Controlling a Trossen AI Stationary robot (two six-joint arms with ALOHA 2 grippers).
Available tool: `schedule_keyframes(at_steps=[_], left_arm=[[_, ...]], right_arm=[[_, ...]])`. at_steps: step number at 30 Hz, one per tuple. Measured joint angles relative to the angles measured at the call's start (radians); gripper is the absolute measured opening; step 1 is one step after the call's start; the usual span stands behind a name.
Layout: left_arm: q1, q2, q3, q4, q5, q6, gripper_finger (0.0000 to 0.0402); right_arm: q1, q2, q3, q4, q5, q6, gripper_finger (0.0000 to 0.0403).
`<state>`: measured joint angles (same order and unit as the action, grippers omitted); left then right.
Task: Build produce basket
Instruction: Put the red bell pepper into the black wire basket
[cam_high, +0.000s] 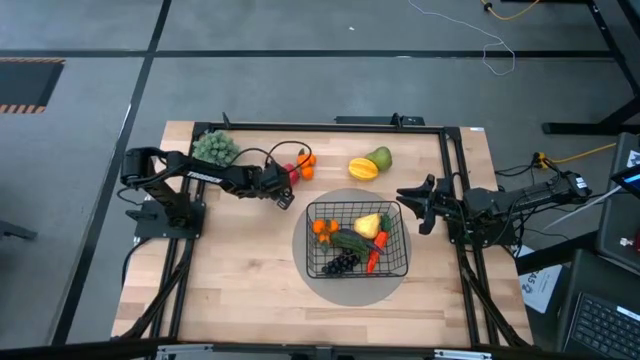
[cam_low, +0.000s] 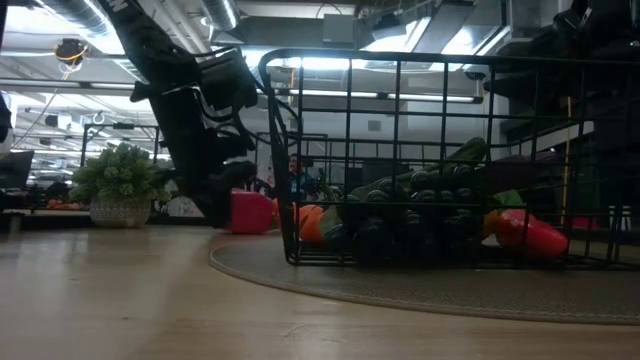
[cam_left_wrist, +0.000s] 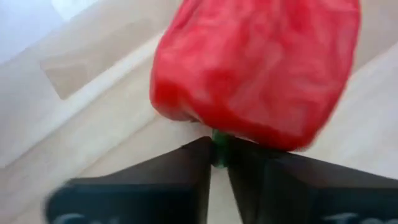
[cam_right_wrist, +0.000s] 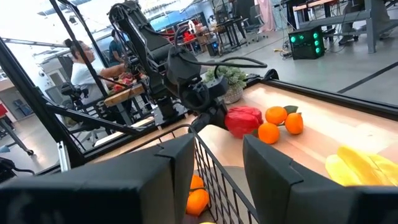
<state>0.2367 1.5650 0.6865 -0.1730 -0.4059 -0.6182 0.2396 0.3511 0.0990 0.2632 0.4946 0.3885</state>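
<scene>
Red pepper (cam_left_wrist: 255, 68) sits pinched by its green stem in the left gripper (cam_high: 284, 188), beside the oranges (cam_high: 306, 160), left of the basket (cam_high: 357, 240). Right gripper (cam_high: 418, 207) waits with fingers spread, right of the basket.

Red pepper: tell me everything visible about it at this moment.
The red pepper is a glossy, plastic-looking toy with a lobed body and a short green stem. The left gripper is shut on that stem, so the body sticks out past the fingertips. It sits low over the wooden table, outside the basket on the left arm's side, right beside the orange cluster. Whether it rests on the wood or is lifted cannot be told.
</scene>
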Motion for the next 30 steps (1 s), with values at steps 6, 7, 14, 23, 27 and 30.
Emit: schedule_keyframes(at_steps=[6,7,14,23,27,30], left_arm=[[-0.056,-0.006,0.000,0.002,-0.163,-0.027,0.0006],[-0.071,-0.015,0.000,0.002,-0.189,-0.032,0.0006],[-0.186,-0.094,0.061,0.004,-0.374,-0.010,0.0003],[-0.328,-0.180,0.239,0.001,-0.573,0.222,0.0002],[-0.390,-0.182,0.336,0.004,-0.541,0.293,0.0004],[-0.445,-0.180,0.399,0.012,-0.496,0.353,0.0004]], right_arm=[[0.000,0.000,0.000,0.000,0.000,0.000,0.0131],[0.000,0.000,0.000,0.000,0.000,0.000,0.0131],[0.000,0.000,0.000,0.000,0.000,-0.002,0.0131],[0.000,0.000,0.000,-0.001,0.001,-0.002,0.0131],[0.000,0.000,0.000,-0.003,0.001,-0.003,0.0131],[0.000,0.000,0.000,-0.003,0.002,-0.003,0.0131]])
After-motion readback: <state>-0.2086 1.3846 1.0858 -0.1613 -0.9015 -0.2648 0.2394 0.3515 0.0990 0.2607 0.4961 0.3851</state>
